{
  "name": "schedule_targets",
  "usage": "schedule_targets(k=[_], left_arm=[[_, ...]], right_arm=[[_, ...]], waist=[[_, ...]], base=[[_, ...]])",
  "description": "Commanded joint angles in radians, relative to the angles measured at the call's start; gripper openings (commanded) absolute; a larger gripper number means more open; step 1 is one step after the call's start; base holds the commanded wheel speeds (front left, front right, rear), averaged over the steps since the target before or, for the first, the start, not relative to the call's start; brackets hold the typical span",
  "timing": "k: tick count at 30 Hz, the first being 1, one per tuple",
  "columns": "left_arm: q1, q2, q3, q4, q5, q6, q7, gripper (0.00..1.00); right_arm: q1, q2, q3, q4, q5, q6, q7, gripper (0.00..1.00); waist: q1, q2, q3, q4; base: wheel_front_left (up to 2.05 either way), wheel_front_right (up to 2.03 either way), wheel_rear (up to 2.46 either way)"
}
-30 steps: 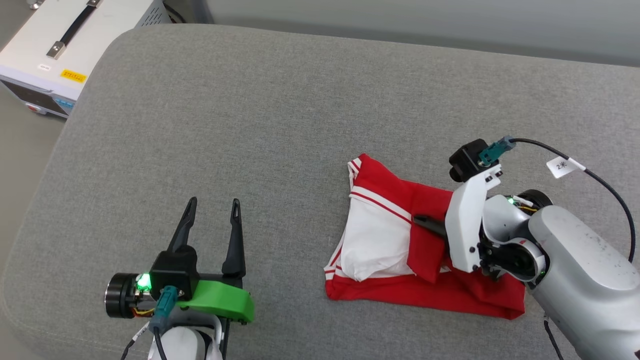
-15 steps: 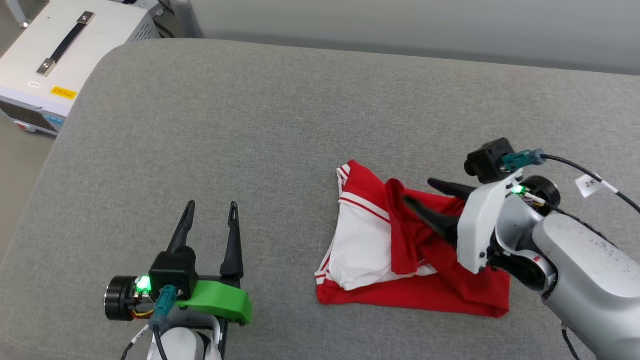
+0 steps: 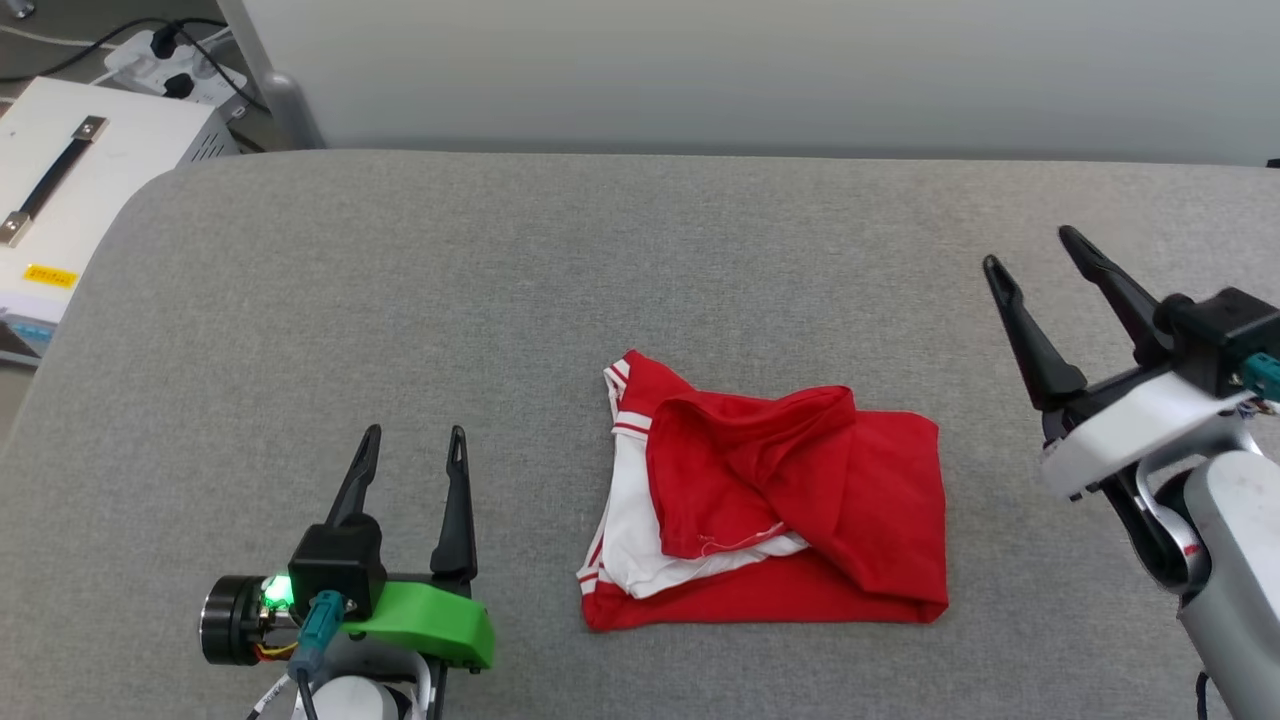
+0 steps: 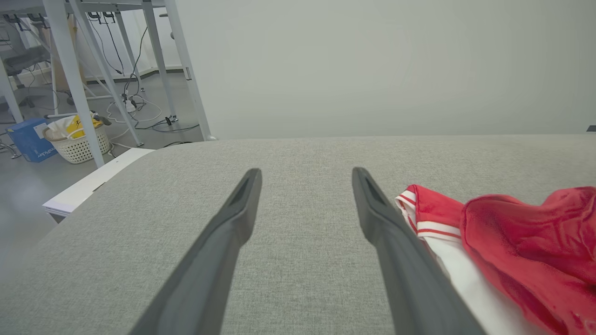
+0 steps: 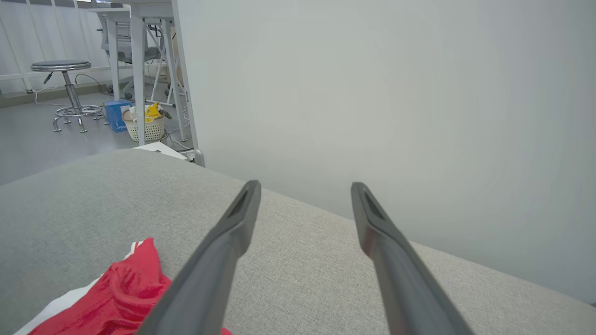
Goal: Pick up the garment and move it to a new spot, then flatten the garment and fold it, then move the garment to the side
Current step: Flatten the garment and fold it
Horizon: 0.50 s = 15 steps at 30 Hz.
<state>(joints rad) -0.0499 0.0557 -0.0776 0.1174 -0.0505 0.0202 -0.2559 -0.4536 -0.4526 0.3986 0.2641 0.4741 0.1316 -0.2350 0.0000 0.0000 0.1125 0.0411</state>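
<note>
**Head view.** One garment [image 3: 800,500] lay folded at the lower centre of the frame on one grey, fabric-covered worktop [image 3: 500,300]. It was mostly red, with one white sleeve and striped trim showing along its left edge. There were two grippers. The left gripper [image 3: 415,432] sat at the lower left, its two fingers spread and pointing up the frame, holding nothing and apart from the garment. The right gripper [image 3: 1029,248] stood at the right edge, higher in the frame than the garment. Its two fingers were also spread and held nothing, and it was clear of the cloth. One white box [image 3: 90,200] with a black handle stood at the upper left, beside the worktop.

**Left wrist view.** The left gripper [image 4: 306,171] had its two dark fingers wide apart, with bare worktop [image 4: 139,232] between them. The garment [image 4: 526,246] filled the lower right, just beside the right-hand finger; whether they touched could not be told. One pale basket [image 4: 79,142] and one blue carton [image 4: 28,137] sat on the floor at the left edge.

**Right wrist view.** The right gripper [image 5: 306,184] showed two fingers spread over bare worktop [image 5: 302,279]. The garment [image 5: 121,298] lay in the lower left corner. At the upper left stood one stool [image 5: 70,88], one basket [image 5: 144,125] and one blue carton [image 5: 116,114].
</note>
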Motion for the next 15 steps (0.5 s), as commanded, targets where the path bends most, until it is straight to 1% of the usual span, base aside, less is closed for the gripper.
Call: schedule_targets(k=[1, 4, 7, 11, 15], left_arm=[[0.015, -0.004, 0.004, -0.004, 0.008, -0.008, -0.006, 1.00], [0.019, -0.004, 0.006, -0.006, 0.008, -0.011, -0.006, 1.00], [0.026, -0.004, 0.005, -0.011, 0.008, -0.012, -0.006, 1.00], [0.035, -0.005, 0.004, -0.014, 0.007, -0.014, -0.006, 1.00], [0.047, -0.005, 0.003, -0.019, 0.007, -0.018, -0.006, 1.00]], right_arm=[[0.045, 0.027, -0.049, -0.012, -0.032, -0.001, -0.014, 1.00], [0.122, 0.068, -0.156, -0.054, -0.129, -0.001, -0.024, 1.00], [0.210, 0.140, -0.259, -0.115, -0.180, -0.001, -0.026, 1.00], [0.321, 0.218, -0.338, -0.172, -0.218, -0.001, -0.026, 1.00], [0.409, 0.276, -0.381, -0.208, -0.235, -0.001, -0.027, 1.00]], waist=[[0.0000, 0.0000, -0.020, -0.021], [0.0000, 0.0000, -0.028, -0.029], [0.0000, 0.0000, -0.035, -0.036], [0.0000, 0.0000, -0.047, -0.038], [0.0000, 0.0000, -0.058, -0.037]], base=[[0.00, 0.00, 0.00], [0.00, 0.00, 0.00], [0.00, 0.00, 0.00], [0.00, 0.00, 0.00], [0.00, 0.00, 0.00]])
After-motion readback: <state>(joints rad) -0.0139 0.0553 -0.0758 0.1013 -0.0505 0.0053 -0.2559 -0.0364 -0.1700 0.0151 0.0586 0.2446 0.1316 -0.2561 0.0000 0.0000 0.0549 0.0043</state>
